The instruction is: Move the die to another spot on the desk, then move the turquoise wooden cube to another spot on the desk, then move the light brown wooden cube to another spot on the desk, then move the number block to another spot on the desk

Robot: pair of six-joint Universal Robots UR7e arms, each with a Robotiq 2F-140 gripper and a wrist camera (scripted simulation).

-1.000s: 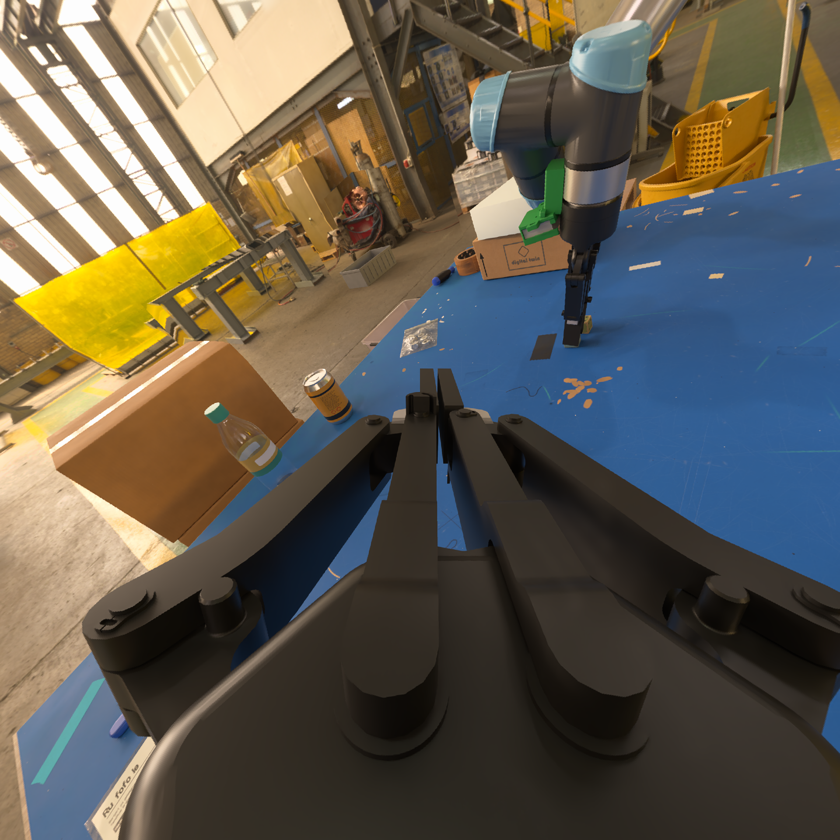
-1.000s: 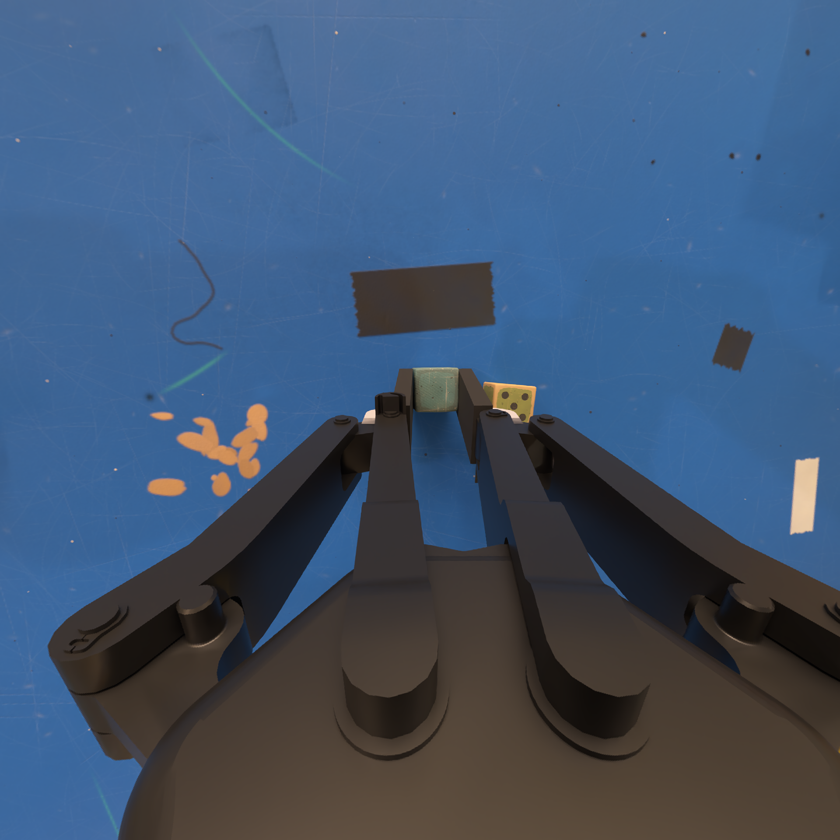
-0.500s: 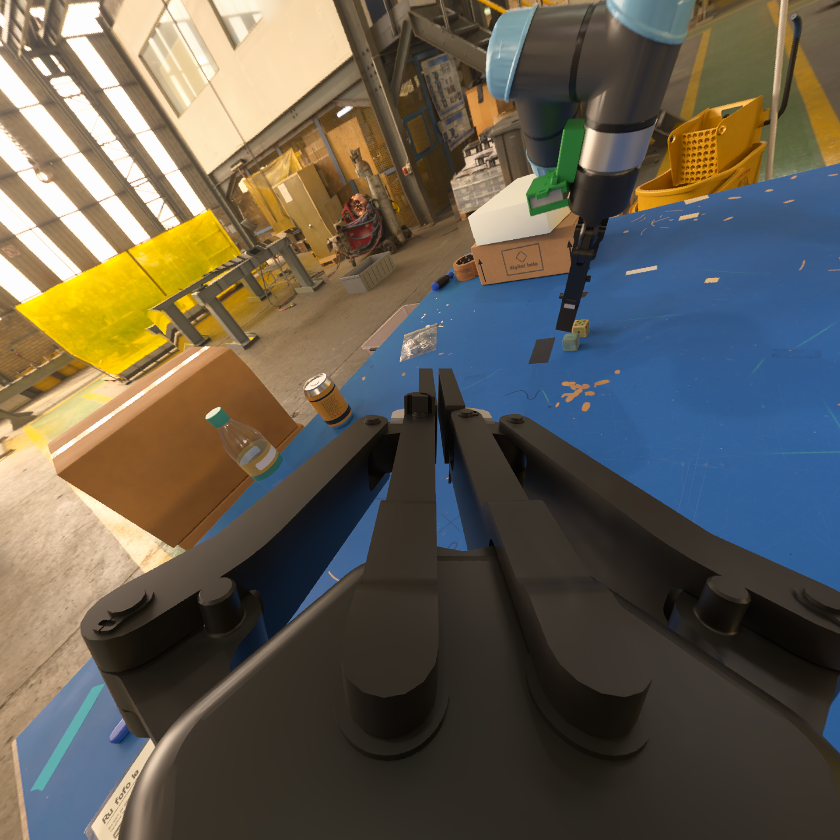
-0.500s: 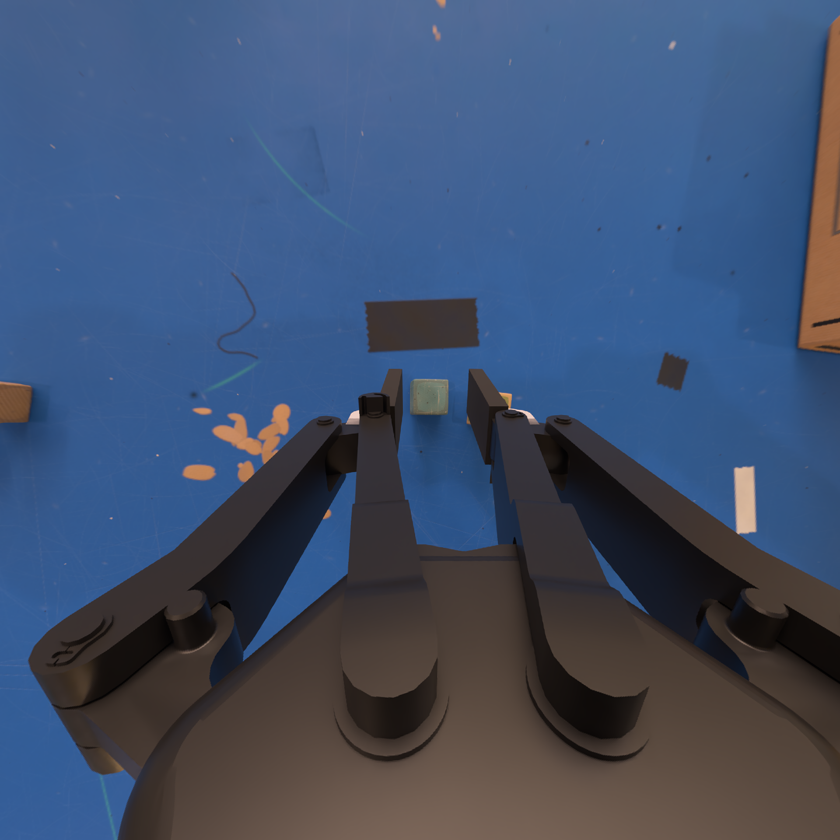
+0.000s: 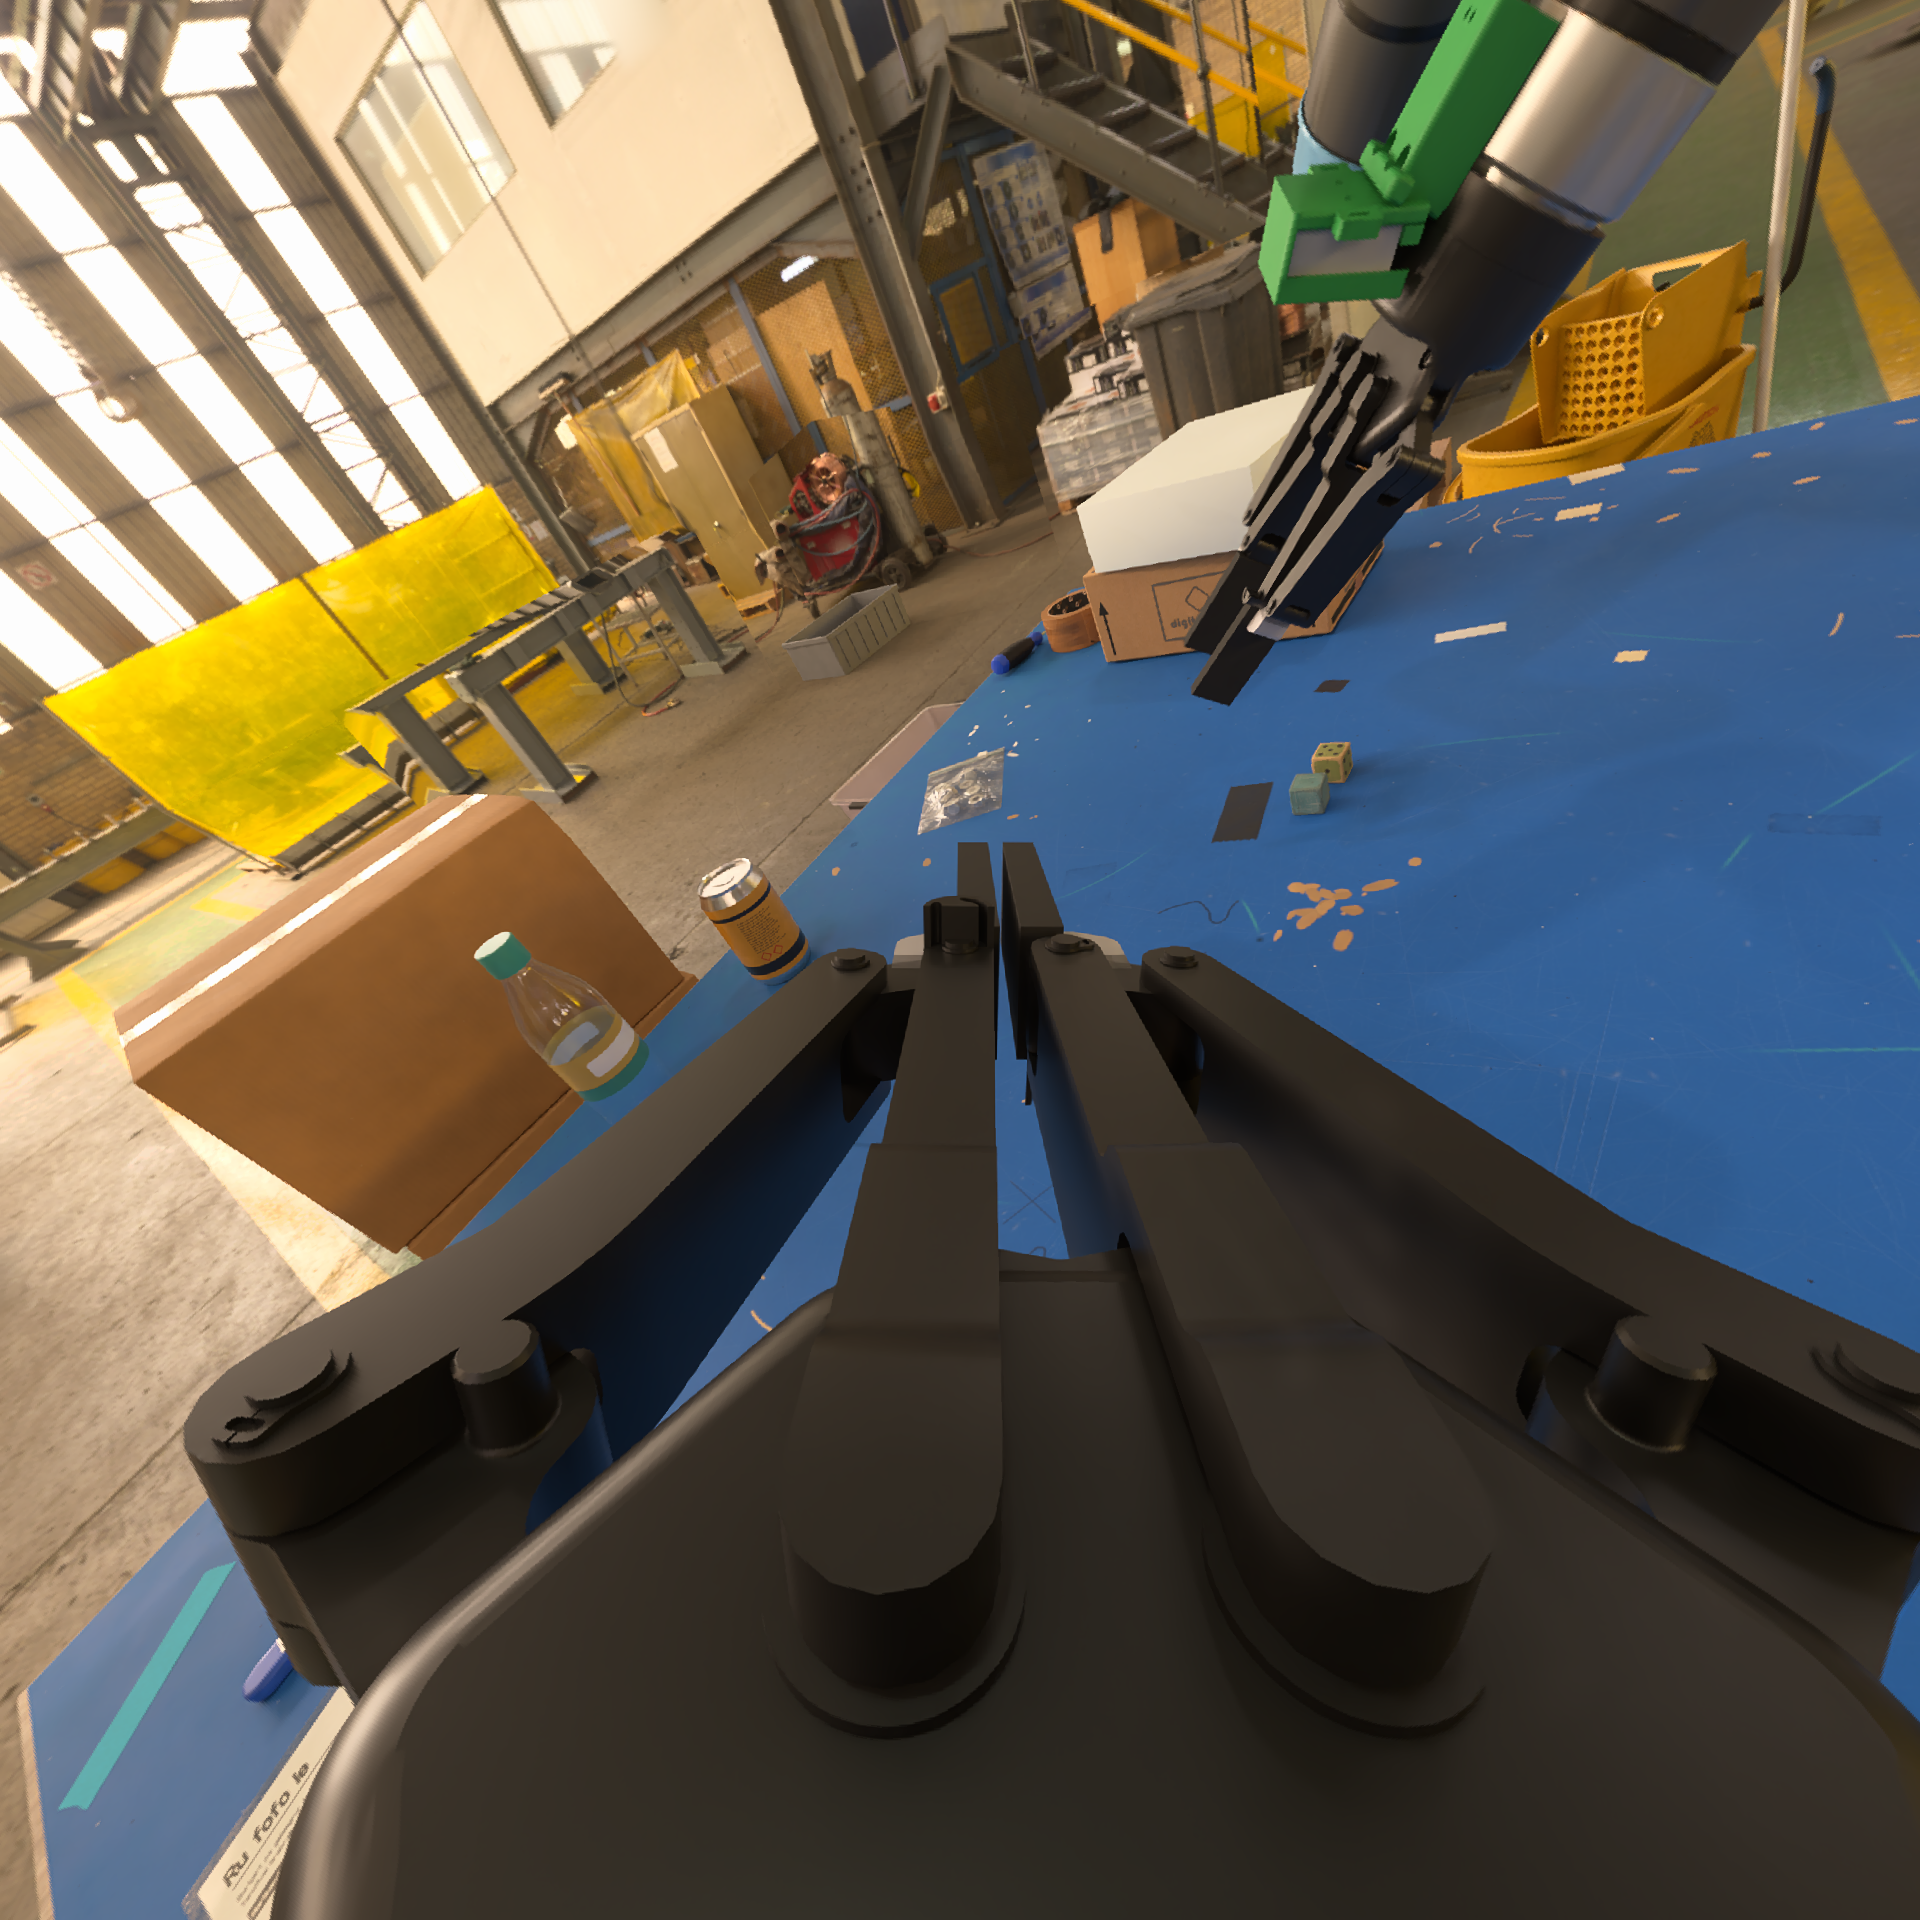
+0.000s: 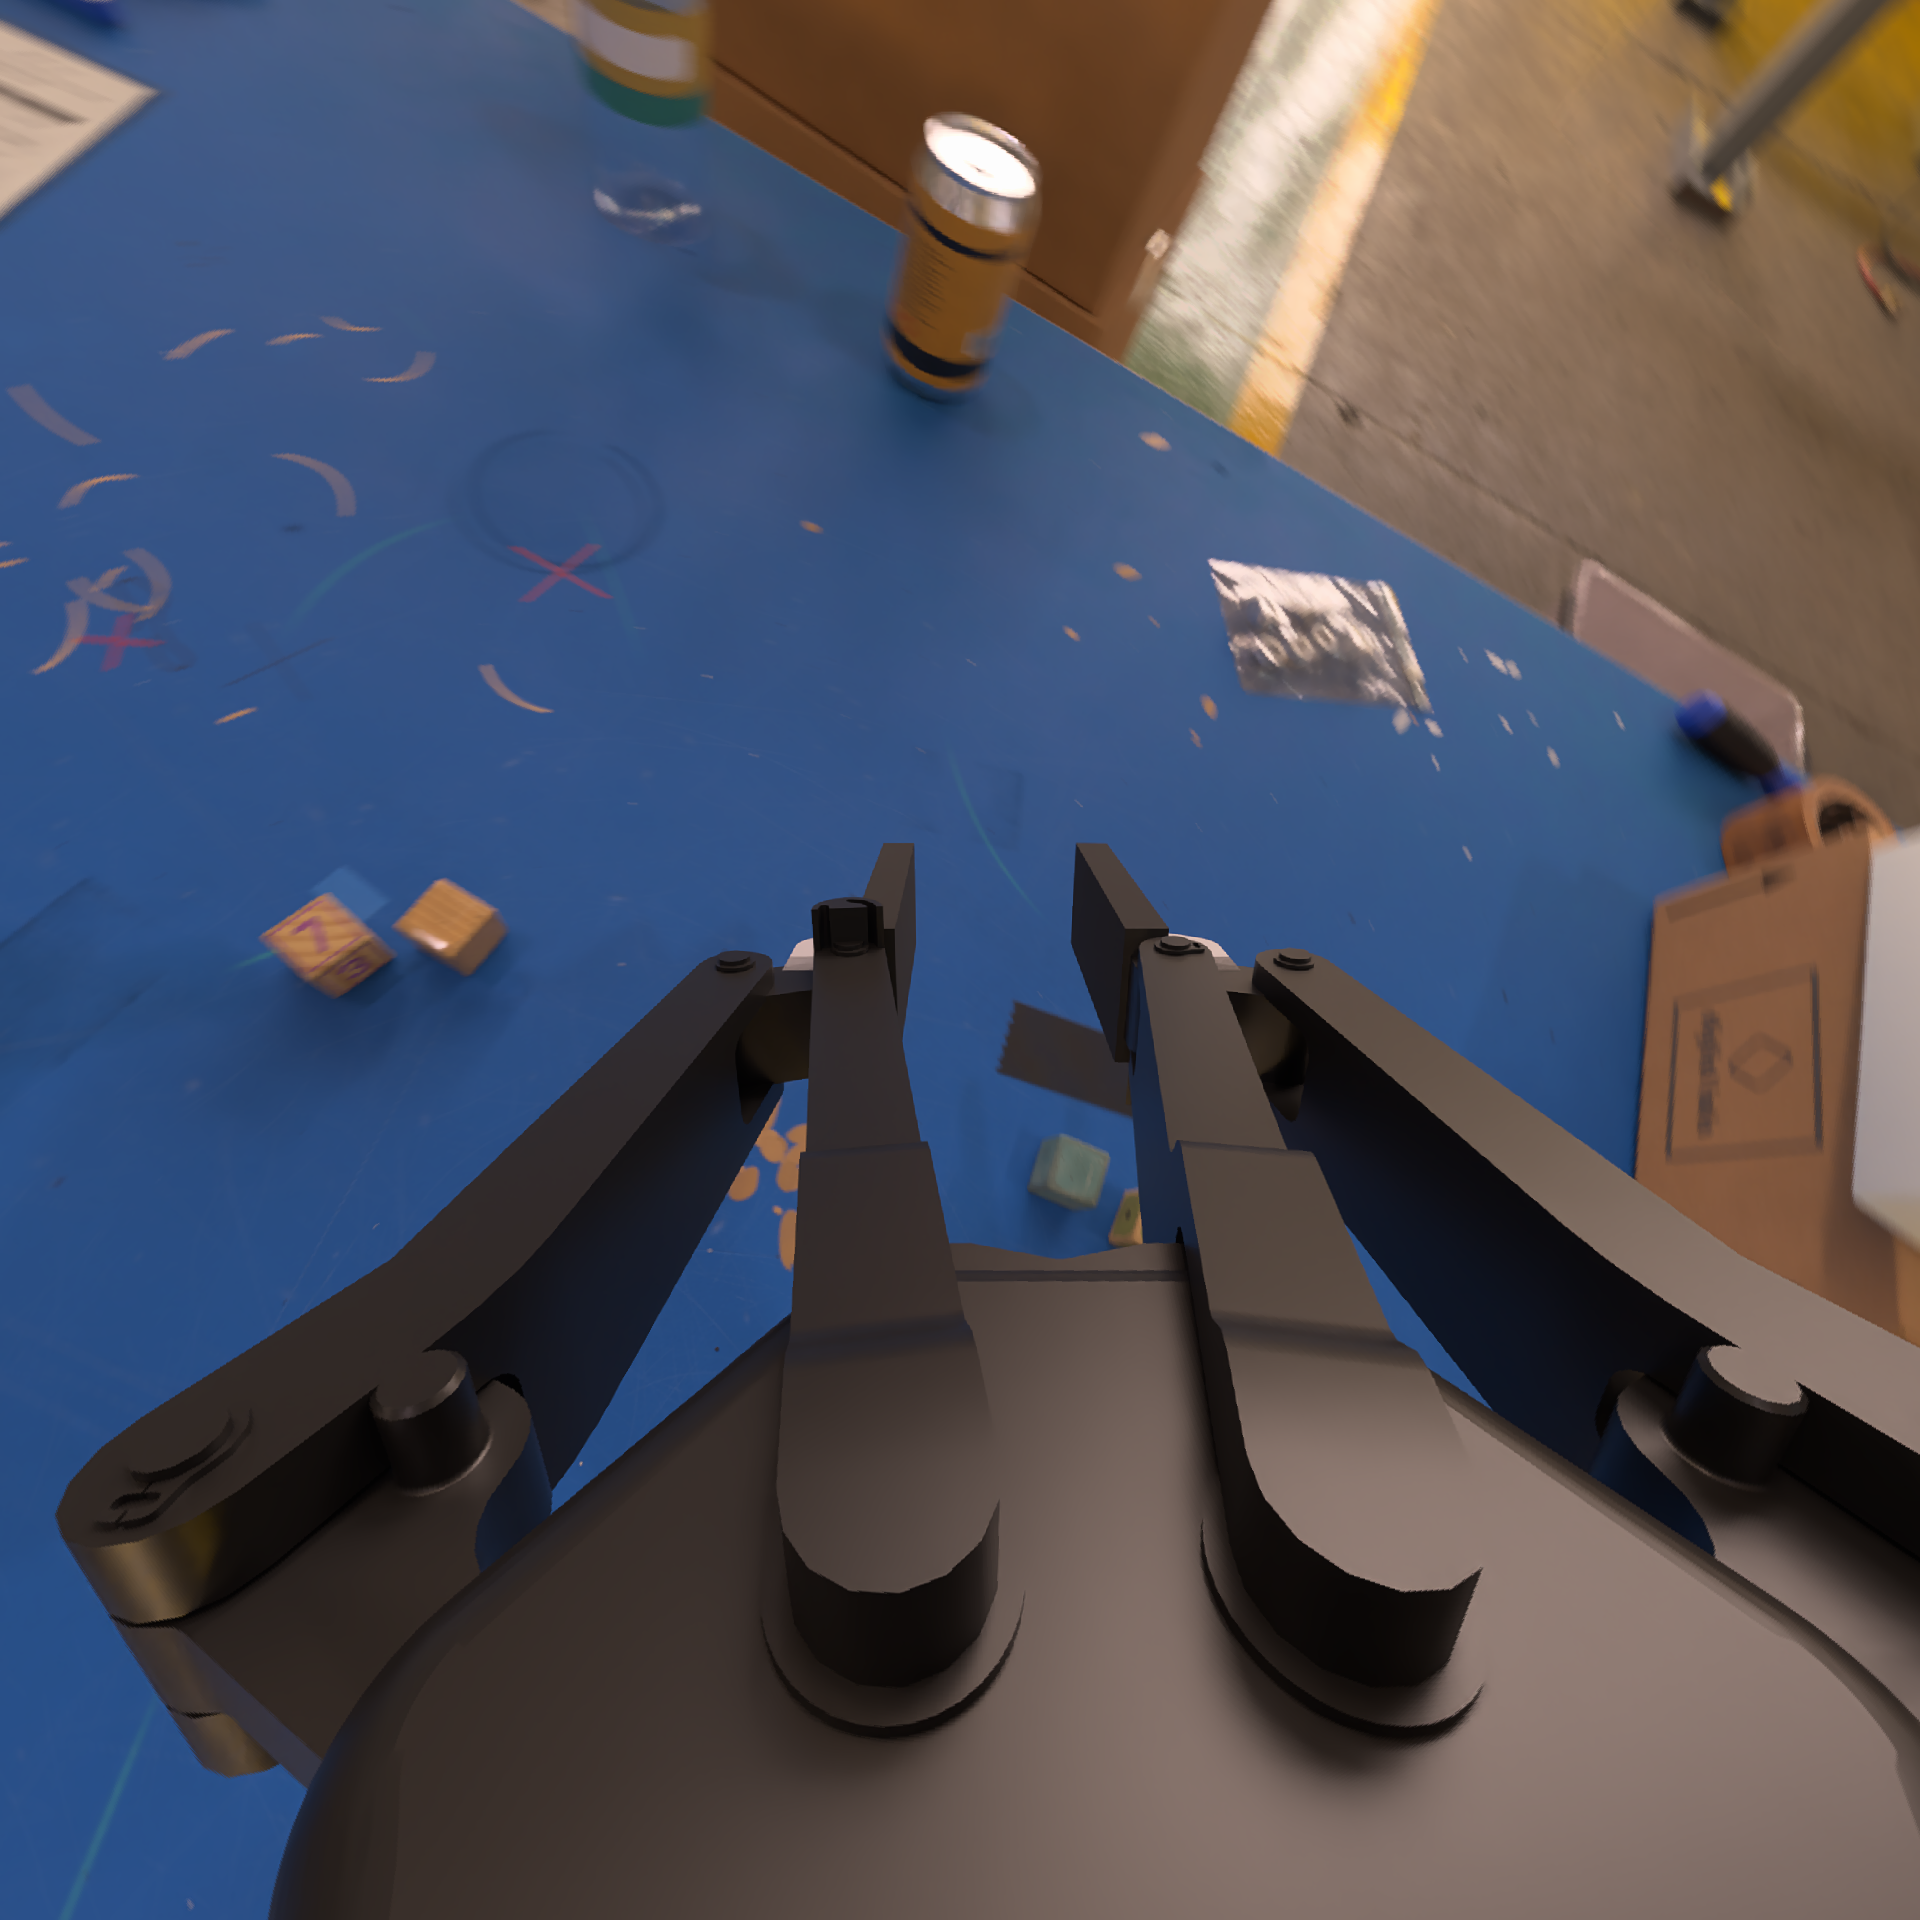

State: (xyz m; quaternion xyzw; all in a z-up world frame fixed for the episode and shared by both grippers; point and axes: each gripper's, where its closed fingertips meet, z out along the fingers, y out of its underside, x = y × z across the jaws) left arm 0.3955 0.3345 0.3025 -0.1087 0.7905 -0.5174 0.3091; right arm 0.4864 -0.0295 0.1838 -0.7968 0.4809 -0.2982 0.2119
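The turquoise wooden cube [image 5: 1308, 794] and the yellow die [image 5: 1332, 762] rest side by side on the blue desk [image 5: 1558, 987]. In the right wrist view the turquoise cube [image 6: 1067, 1170] lies between my finger links and the die [image 6: 1126, 1218] is mostly hidden. The light brown wooden cube [image 6: 451, 924] and the number block [image 6: 325, 943] sit together to the left. My right gripper [image 6: 994, 883] is open, empty and raised above the desk; it also shows in the left wrist view [image 5: 1231, 670]. My left gripper [image 5: 995, 873] is shut and empty above the desk's near part.
A can [image 6: 962, 255] and a bottle [image 5: 561, 1016] stand near the desk edge. A clear plastic bag [image 6: 1317, 644], black tape [image 5: 1243, 811], a cardboard box [image 6: 1766, 1081] with a white block [image 5: 1184, 483] on it, and a brown crate [image 5: 364, 997] beside the desk are in view.
My right gripper opened, let go of the turquoise cube beside the die, then rose and tilted away. The left gripper has not moved.
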